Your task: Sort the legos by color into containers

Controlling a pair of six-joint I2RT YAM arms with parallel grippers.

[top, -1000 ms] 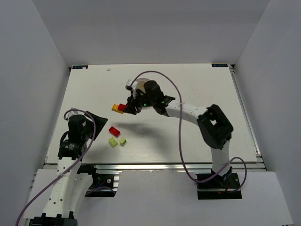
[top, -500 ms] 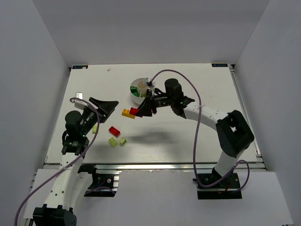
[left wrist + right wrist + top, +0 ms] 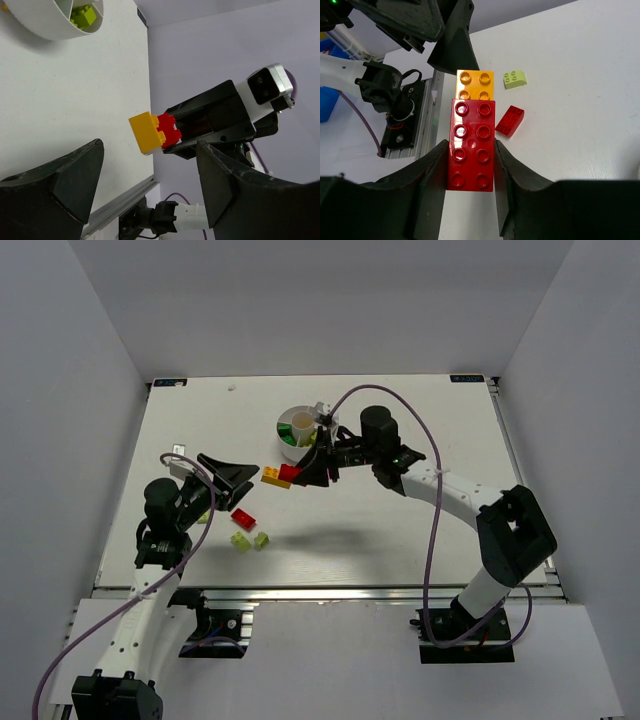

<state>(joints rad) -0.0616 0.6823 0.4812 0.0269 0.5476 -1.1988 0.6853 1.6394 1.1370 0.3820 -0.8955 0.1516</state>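
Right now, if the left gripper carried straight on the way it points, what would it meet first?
Probably the orange-yellow brick, clipped to the red brick that the right gripper holds. It sits in line with the gap of the open left gripper, though depth is unclear.

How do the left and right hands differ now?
Left hand is open and empty; right hand is shut on a red brick with an orange brick stuck on its end. Left hand sits near the loose bricks; right hand is near the white dish. Both are black, two-fingered.
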